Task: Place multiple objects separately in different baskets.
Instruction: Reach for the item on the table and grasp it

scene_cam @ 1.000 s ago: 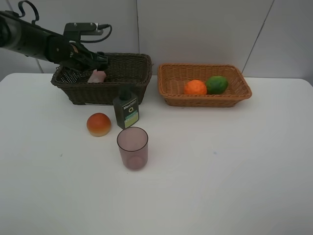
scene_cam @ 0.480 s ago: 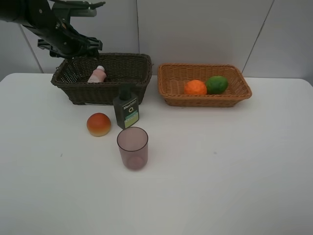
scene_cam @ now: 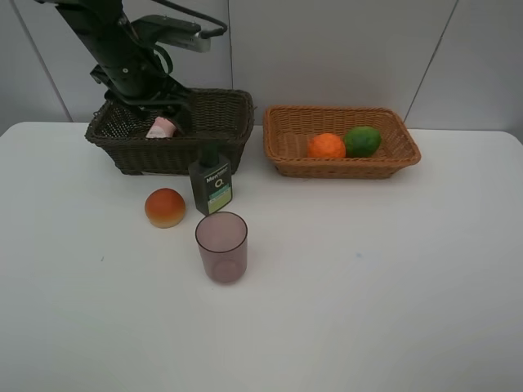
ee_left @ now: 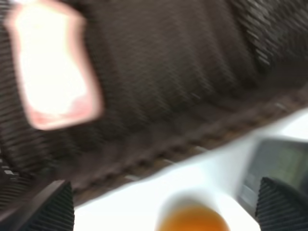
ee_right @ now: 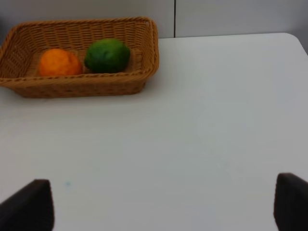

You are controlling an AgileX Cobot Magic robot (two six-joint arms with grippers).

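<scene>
1. We held our left gripper over the dark basket, fingers spread wide and gripping nothing. The pink bottle lay inside that basket.
2. Our right gripper hung over the bare table, likewise wide apart and empty. The tan basket held the mandarin and the lime.
3. We judged the pink bottle's drop done, with the peach, green bottle and cup waiting on the table.
4. Next, we reckoned, the left arm should clear the rim and descend on the green bottle without knocking the peach beside it.
</scene>
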